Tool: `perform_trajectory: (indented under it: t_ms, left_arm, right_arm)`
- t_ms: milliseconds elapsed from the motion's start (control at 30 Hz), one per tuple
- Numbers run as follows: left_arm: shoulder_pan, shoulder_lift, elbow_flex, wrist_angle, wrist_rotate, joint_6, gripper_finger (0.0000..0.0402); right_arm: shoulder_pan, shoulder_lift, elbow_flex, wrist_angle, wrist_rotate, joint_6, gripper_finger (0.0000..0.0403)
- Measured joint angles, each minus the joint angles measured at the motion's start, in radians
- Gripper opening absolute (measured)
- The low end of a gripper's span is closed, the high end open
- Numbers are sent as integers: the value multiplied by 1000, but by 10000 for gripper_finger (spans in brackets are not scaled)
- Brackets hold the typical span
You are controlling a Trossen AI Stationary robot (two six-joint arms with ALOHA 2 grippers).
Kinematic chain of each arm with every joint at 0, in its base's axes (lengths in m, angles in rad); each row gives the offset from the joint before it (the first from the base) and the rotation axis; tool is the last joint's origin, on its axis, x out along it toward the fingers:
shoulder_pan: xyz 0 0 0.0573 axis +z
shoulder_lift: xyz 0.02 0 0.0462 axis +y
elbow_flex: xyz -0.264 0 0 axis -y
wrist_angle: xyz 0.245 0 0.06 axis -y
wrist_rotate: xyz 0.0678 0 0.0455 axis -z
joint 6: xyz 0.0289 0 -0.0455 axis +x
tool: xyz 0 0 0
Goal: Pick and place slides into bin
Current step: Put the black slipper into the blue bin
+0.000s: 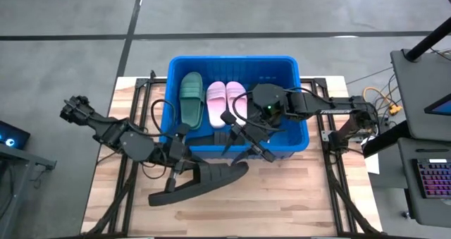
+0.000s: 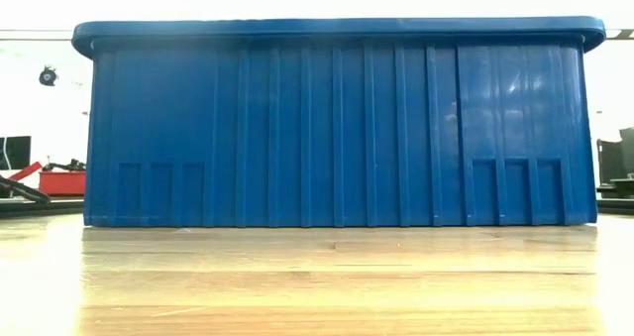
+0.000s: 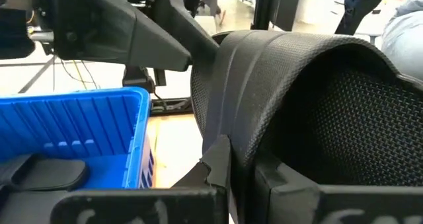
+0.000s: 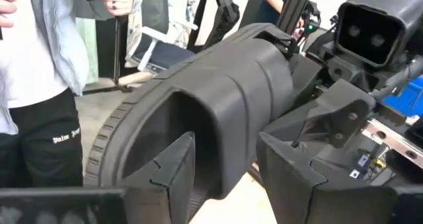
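- One black rubber slide sandal point(image 1: 204, 181) with a broad strap sits nearest the table's front edge, in front of the crate and over the light wooden table point(image 1: 296, 211); it looks tilted, toe end toward the crate. In the left wrist view its textured strap point(image 3: 310, 112) fills most of the frame.
- Left gripper point(image 1: 180, 161) is at that sandal's heel side; the wrist view shows its fingers point(image 3: 221, 164) set on the strap's edge, narrowly parted and clamped on the sandal.
- Right gripper point(image 1: 243, 135) reaches from the crate side to the same sandal's toe end. In the right wrist view its fingers point(image 4: 168, 164) stand on either side of the strap point(image 4: 218, 112), moderately parted; whether they actually press it I cannot tell.
- One large rectangular bright blue plastic crate point(image 1: 292, 144) stands behind the sandal, at the table's far half. In the low view its ribbed wall point(image 2: 337, 128) blocks everything beyond.
- Inside the crate, counted from above: one dark green slide point(image 1: 192, 98) at the left, two pink slides point(image 1: 225, 100) side by side at the middle, and one further black slide point(image 1: 218, 137) against the near wall, partly hidden by the arms.
- Slides counted in all: five. Black two, green one, pink two.
- Beyond the table, one person point(image 4: 39, 85) in a light shirt and dark trousers shows in the right wrist view.
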Motion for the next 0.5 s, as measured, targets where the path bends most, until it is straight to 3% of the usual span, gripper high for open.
perform_trajectory:
  t_ms: [500]
  left_arm:
    - [94,10,-5,15,65,-36,0]
  right_arm:
    - [2,-3,0,24,-1,-9,148]
